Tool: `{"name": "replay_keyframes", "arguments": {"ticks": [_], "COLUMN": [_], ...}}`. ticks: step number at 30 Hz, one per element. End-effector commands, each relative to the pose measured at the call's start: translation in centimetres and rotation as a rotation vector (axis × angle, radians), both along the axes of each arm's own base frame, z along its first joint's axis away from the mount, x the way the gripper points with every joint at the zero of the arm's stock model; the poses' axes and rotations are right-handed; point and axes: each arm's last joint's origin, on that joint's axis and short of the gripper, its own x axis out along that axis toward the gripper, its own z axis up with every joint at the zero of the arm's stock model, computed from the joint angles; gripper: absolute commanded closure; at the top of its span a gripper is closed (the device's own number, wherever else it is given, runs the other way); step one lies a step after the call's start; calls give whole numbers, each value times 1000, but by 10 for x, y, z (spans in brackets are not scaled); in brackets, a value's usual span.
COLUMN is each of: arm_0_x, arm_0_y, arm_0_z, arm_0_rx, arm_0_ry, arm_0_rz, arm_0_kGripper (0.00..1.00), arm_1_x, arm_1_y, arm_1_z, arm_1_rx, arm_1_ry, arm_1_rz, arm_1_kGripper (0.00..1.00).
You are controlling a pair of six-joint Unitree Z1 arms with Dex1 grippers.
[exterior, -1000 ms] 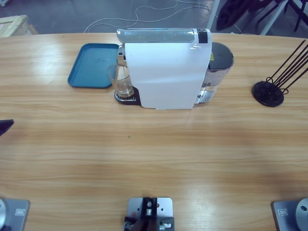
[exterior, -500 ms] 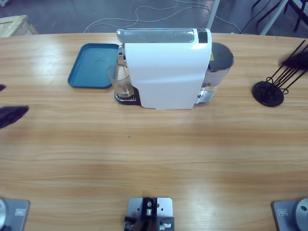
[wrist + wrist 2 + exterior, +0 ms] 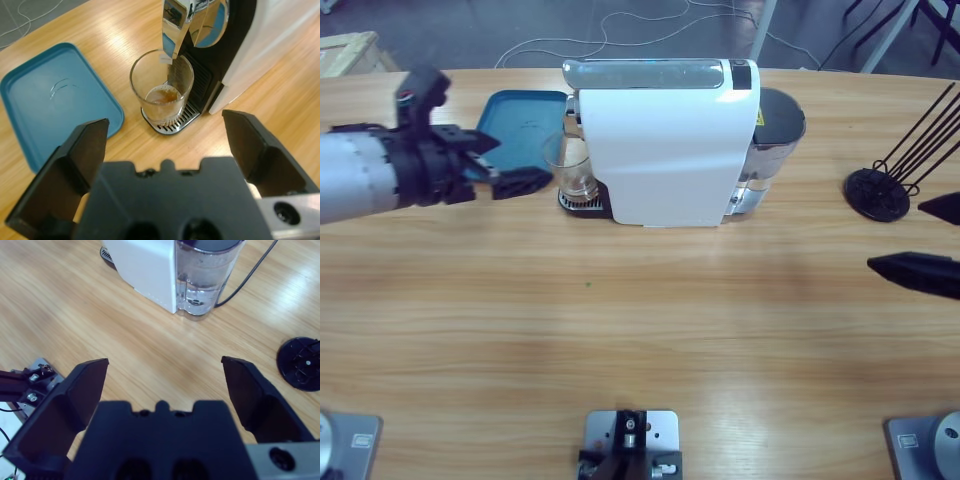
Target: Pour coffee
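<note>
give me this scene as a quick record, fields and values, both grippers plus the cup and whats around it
left gripper: open, empty, beside the glass, not touching it
right gripper: open, empty, at the table's right edge
glass: upright on the machine's drip grate, under the spout
coffee: shallow brown layer in the glass
coffee machine: white, clear water tank at its back
blue tray: next to the glass, nothing on it
black wire rack: near the right gripper

The right arm's black two-jawed gripper [image 3: 162, 385] fills the bottom of the frame, jaws spread wide over bare wooden tabletop [image 3: 75, 310]. At top centre stands the white boxy machine [image 3: 145, 265] with its clear water tank [image 3: 205, 282]. A black round wire stand base [image 3: 301, 363] sits at the right edge.
</note>
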Motion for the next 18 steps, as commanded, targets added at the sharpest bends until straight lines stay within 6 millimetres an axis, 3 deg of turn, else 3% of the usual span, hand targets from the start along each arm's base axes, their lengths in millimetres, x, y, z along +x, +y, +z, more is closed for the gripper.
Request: {"name": "replay_keyframes", "arguments": {"ticks": [1, 8, 15, 16, 18], "arm_0_x": [37, 59, 69, 70, 72], "arm_0_y": [-17, -36, -45, -46, -48], "arm_0_z": [-25, -46, -53, -54, -57], "arm_0_rx": [67, 58, 60, 62, 67], "arm_0_ry": [30, 46, 48, 48, 50], "arm_0_rz": [-35, -62, -68, -69, -69], "arm_0_kGripper": [23, 23, 27, 43, 228], "arm_1_x": [-7, -2, -1, -1, -1], "arm_1_y": [-4, -1, 0, 0, 0], "arm_1_z": [-7, -9, -9, -9, -9], "arm_1_rx": [21, 16, 14, 15, 16], "arm_1_ry": [-4, -3, -4, -6, -7], "arm_1_rz": [8, 11, 13, 13, 13], "arm_1_kGripper": [0, 0, 0, 0, 0]}}
